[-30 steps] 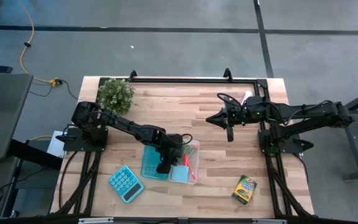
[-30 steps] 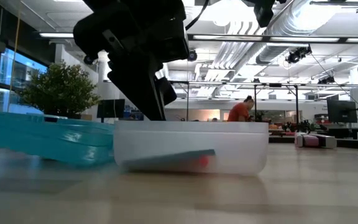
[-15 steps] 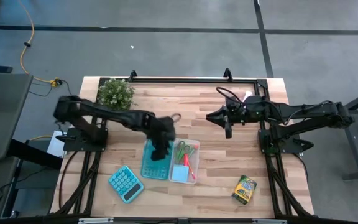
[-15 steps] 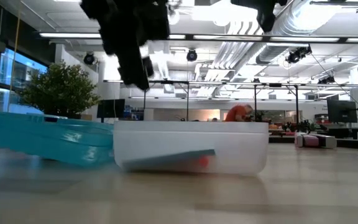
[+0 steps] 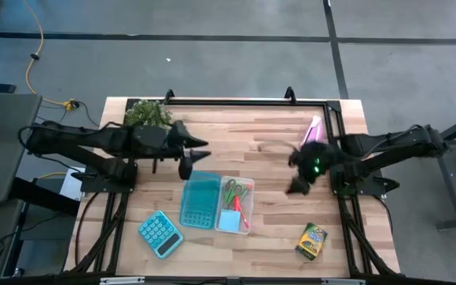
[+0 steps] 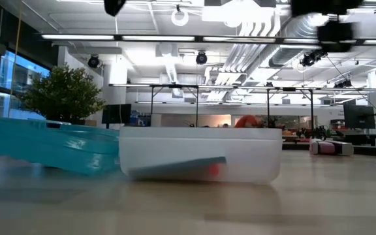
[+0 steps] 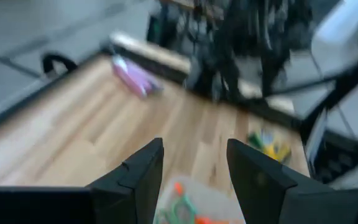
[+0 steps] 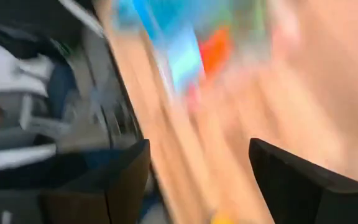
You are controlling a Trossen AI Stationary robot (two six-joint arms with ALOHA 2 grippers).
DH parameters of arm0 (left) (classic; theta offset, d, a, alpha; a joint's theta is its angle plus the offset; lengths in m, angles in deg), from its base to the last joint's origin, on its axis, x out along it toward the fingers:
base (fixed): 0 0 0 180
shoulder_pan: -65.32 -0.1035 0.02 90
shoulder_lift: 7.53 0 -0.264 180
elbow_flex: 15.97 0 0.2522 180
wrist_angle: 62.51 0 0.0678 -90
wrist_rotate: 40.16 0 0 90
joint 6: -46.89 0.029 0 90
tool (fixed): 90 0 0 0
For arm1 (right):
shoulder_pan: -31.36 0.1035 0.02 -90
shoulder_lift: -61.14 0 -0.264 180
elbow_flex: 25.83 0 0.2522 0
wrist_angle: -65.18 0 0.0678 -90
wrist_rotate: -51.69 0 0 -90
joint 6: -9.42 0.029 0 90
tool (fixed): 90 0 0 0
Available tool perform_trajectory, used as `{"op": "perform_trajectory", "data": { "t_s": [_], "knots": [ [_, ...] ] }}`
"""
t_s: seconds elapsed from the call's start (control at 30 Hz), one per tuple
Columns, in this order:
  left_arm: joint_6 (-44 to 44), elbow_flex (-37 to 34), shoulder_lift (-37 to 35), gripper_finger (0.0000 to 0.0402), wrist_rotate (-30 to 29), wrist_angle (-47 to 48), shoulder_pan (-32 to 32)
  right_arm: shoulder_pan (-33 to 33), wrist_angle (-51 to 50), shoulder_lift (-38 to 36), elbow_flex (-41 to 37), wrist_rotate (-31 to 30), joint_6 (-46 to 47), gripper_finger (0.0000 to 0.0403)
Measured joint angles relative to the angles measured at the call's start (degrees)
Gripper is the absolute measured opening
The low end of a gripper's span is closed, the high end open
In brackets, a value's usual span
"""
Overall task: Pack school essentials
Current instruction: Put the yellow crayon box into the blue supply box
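we anchor everything on the clear bin [image 5: 236,205], which sits near the middle of the wooden surface [image 5: 236,131]. much is hard to read: the right gripper [image 5: 298,186] is a dark smear beside the bin, on the side toward the right arm's base, and its wrist view is streaked, though its 2 fingers [image 8: 303,186] show wide apart with nothing between them. from table height the frosted wall of the bin [image 6: 201,153] hides its contents except a slanted blue edge and a red-pink spot.

from above, the bin holds green-handled scissors [image 5: 237,190], a pink marker [image 5: 238,211] and a light-blue note pad [image 5: 228,221]. a teal lid [image 5: 199,201] lies touching the bin. the crayon box [image 5: 311,241] lies apart from the bin, toward the front right corner, and a teal calculator [image 5: 160,233] lies apart toward the front left.

the left gripper [image 5: 187,165] hovers just behind the lid, its fingers [image 7: 143,171] parted and empty.

a potted plant [image 5: 147,115] stands far behind the bin. a pink-and-purple tube [image 5: 313,129] lies at the back right. beyond the surface is a bright hall with ceiling ducts.
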Motion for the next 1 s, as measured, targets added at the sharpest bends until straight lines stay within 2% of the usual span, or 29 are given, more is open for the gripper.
{"op": "perform_trajectory", "data": {
  "t_s": [0.17,0.37,0.5,0.63,0.73,1.0],
  "knots": [
    [-0.37,-1.94,-3.42,0.0166,-5.29,-1.54,1.12,14.70,-8.84,1.13,-0.06,-1.18,19.25,0.0268],
    [-0.37,-2.89,-3.65,0.0165,-5.38,-0.24,0.45,30.80,-11.60,5.62,-0.04,-2.64,38.50,0.0268],
    [-0.37,-2.97,-2.82,0.0165,-4.84,0.20,0.11,37.58,-13.10,10.99,-0.04,-0.60,45.66,0.0268],
    [-0.12,-2.89,-3.00,0.0165,-4.90,-0.30,0.11,40.95,-12.94,17.32,-0.04,3.01,45.81,0.0268],
    [0.92,-2.89,-2.95,0.0165,-4.91,-0.27,0.11,41.74,-11.32,22.11,-0.04,3.54,44.41,0.0268],
    [0.96,-2.89,-2.95,0.0165,-4.90,-0.27,0.11,43.25,-0.20,34.43,-0.04,9.29,33.76,0.0268]
  ]
}}
